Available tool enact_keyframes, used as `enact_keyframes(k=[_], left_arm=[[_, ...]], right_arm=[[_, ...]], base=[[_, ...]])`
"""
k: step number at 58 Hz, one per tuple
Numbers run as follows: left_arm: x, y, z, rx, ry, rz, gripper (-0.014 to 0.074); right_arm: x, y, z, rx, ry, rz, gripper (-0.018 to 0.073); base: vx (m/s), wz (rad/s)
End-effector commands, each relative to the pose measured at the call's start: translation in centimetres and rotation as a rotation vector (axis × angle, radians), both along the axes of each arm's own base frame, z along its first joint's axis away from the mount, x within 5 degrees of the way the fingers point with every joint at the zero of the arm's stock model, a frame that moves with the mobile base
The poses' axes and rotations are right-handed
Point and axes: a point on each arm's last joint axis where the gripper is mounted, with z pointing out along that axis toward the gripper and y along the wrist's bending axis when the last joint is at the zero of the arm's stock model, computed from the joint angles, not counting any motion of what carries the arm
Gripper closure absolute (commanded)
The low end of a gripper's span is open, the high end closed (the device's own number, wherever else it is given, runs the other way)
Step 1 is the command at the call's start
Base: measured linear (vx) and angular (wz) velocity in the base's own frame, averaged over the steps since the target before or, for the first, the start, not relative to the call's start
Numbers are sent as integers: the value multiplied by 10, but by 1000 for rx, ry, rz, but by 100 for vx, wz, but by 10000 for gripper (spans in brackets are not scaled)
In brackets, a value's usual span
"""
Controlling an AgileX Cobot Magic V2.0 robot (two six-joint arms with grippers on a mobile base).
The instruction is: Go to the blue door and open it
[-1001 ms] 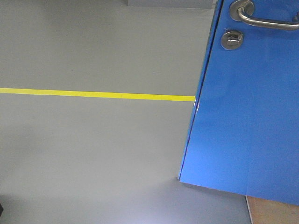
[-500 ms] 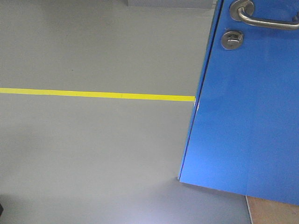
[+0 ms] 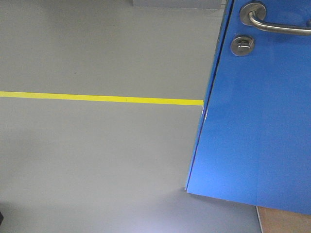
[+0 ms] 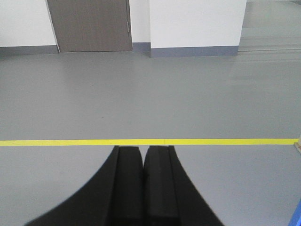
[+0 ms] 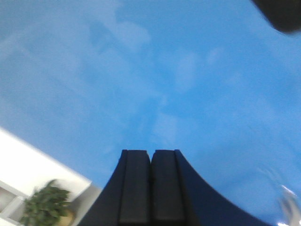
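Blue door [image 3: 257,121] slightly lower vs before, edge ajar.

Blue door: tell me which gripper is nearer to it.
Right. The right gripper, fingers together, points straight at the blue door, whose panel fills its view. The left gripper, also closed, faces open floor, with the door only a sliver at its right.

A smooth grey floor [image 3: 97,160] is crossed by a straight yellow tape line [image 3: 97,98]. Beyond it stand white walls [image 4: 197,21] with a grey skirting, and a closed grey-brown door [image 4: 89,23]. A potted plant [image 5: 44,207] stands beside a white wall
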Motion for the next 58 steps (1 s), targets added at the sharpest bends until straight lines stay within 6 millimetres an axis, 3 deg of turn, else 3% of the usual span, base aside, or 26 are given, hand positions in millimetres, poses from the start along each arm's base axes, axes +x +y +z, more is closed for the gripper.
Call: enact_keyframes(k=[1,7,16,22,40,58], left_arm=[[-1,-1,17,-9,-125,-13,524],[-1,-1,17,-9,-125,-13,524],[-1,-1,17,-9,-125,-13,524],[-1,-1,17,-9,-125,-13,524],[-1,-1,17,-9,-125,-13,524],[-1,-1,17,-9,-125,-13,524]], right_arm=[[-42,8,1,-49,-79,-41,559],[-74,15,-23,-91,-56,-55,559],[-123,19,-61,-305,-29,-138,559],[-142,19,-88,-425,-17,-190,559],[-162,19,-195,-539,-90,-255,559],[-167,33,-252,-805,-113,-40,555]], base=[[0,0],[0,0],[0,0],[0,0],[0,0],[0,0]])
